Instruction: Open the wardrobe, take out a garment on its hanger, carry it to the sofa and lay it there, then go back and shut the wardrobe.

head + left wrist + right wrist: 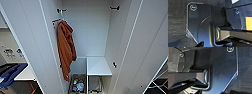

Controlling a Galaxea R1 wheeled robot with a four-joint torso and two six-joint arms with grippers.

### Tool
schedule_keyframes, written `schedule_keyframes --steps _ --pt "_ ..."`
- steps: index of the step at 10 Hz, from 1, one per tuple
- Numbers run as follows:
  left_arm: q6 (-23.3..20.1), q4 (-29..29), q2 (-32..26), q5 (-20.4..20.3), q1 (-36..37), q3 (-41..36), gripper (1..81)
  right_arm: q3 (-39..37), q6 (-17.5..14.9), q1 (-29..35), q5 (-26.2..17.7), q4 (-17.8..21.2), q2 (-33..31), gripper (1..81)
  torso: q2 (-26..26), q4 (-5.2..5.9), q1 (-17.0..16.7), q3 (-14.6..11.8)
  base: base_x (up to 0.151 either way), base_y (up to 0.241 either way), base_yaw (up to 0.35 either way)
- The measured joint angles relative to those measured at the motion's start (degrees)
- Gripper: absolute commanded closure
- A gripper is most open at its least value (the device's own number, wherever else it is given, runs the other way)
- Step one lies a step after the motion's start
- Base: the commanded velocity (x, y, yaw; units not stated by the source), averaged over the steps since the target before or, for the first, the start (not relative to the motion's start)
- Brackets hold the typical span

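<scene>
The wardrobe (pixel 87 32) stands right in front of me in the head view with both white doors swung wide, the left door (pixel 32 45) and the right door (pixel 145 45) framing its white inside. On the left of the inside a long rust-orange hooded piece of clothing (pixel 65 47) hangs from a hanger near a dark rail bracket (pixel 60 10). A second bracket (pixel 114 8) sits at the upper right. Low down is a white shelf (pixel 98 65).
A bin (pixel 77 85) of small items sits on the wardrobe floor beside the shelf unit. A pale counter (pixel 25 73) with blue fabric (pixel 11 73) lies at the left. A white frame (pixel 160 82) stands at the lower right. Dark carpet (pixel 176 25) (pixel 245 72) lies under both wrists.
</scene>
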State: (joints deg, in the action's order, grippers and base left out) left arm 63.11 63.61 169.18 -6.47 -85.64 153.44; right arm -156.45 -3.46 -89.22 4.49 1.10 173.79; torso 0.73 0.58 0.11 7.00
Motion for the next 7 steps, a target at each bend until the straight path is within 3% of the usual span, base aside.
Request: schedule_keyframes --steps 2,4,5,6,7 --pt "0.23 -0.11 0.0 0.04 -0.35 0.0 1.0 0.0 0.0 -0.6 -0.16 -0.02 0.02 1.0 0.02 0.0 -0.02 -4.13 0.0 0.0 0.0" --pt "1.08 -3.15 -0.18 0.69 -1.6 0.0 1.0 0.0 0.0 -0.74 -0.22 -0.02 0.02 1.0 0.09 0.0 -0.12 -5.72 0.0 0.0 0.0" --pt "1.02 -6.14 -0.16 2.97 -2.54 0.0 1.0 0.0 0.02 -0.79 -0.68 -0.06 0.16 1.0 0.09 0.0 -0.12 -6.12 0.0 0.0 0.0" --pt "-0.85 -8.66 -0.16 5.21 -2.67 -0.02 1.0 0.0 0.0 -0.57 -0.57 -0.06 0.28 1.0 0.11 0.0 -0.14 -5.96 0.0 0.0 0.0" --pt "-5.92 -10.41 -0.22 6.34 -2.32 -0.05 1.0 0.0 0.0 -0.6 -0.57 -0.06 0.33 1.0 0.11 0.0 -0.14 -5.96 0.0 0.0 0.0"
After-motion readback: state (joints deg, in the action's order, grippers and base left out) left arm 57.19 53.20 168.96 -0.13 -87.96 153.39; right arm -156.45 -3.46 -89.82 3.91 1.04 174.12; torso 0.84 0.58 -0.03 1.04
